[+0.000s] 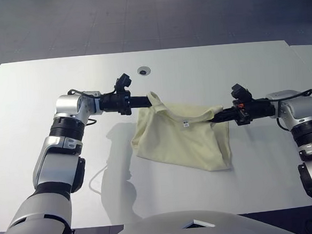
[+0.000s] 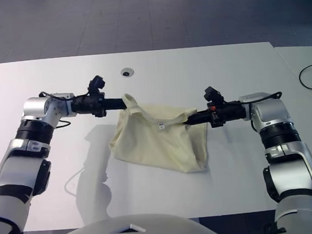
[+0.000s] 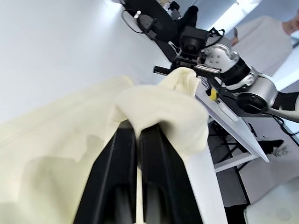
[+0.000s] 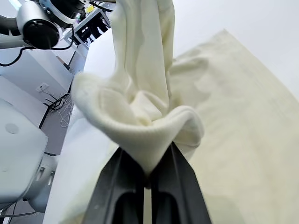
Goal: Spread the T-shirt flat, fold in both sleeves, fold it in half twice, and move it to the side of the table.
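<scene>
White table takes up most of what I can see, with grey floor beyond it at twelve o'clock. Near the table's middle is a pale yellow T-shirt. Its lower part rests on the surface and its upper edge is lifted, strung between the two arms. At the shirt's eleven o'clock corner the left jaws are closed tight on a bunch of cloth. At its two o'clock corner the right jaws are clamped on a fold. A small round grommet sits in the table at twelve o'clock from the shirt, well apart.
</scene>
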Robot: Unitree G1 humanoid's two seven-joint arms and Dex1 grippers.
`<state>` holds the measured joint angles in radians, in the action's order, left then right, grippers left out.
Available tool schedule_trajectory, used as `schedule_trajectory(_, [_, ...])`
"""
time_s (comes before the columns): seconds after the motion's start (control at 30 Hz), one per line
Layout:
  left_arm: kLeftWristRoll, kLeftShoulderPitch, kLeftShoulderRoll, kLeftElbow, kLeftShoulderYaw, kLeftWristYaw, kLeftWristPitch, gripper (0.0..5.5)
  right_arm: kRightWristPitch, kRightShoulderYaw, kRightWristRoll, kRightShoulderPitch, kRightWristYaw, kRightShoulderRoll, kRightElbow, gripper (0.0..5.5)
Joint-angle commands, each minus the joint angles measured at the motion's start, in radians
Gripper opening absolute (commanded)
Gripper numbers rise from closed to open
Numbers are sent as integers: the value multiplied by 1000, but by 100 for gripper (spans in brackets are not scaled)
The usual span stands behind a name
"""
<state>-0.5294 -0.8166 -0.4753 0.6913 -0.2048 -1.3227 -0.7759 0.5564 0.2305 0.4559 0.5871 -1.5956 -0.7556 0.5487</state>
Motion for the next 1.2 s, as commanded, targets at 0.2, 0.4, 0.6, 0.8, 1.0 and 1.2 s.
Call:
schedule_trajectory(0.2, [110, -97, 66, 205, 51, 15, 69, 0, -61, -32, -81, 104, 5, 63, 169, 1])
schedule_trajectory(0.4, [154, -146, 103, 321, 97, 51, 108, 0, -115, -59, -137, 165, 32, 100, 317, 1])
schedule_trajectory(0.6, [191, -162, 129, 395, 141, 92, 144, 0, -175, -76, -199, 170, 37, 111, 421, 1])
schedule_trajectory(0.8, [234, -143, 154, 449, 170, 153, 174, 0, -228, -90, -251, 168, 78, 146, 501, 1])
schedule_trajectory(1.0, [271, -139, 181, 477, 185, 200, 203, 0, -271, -110, -291, 191, 146, 174, 560, 1])
schedule_trajectory(1.2, [299, -140, 198, 493, 200, 235, 226, 0, -302, -131, -319, 206, 183, 189, 595, 1])
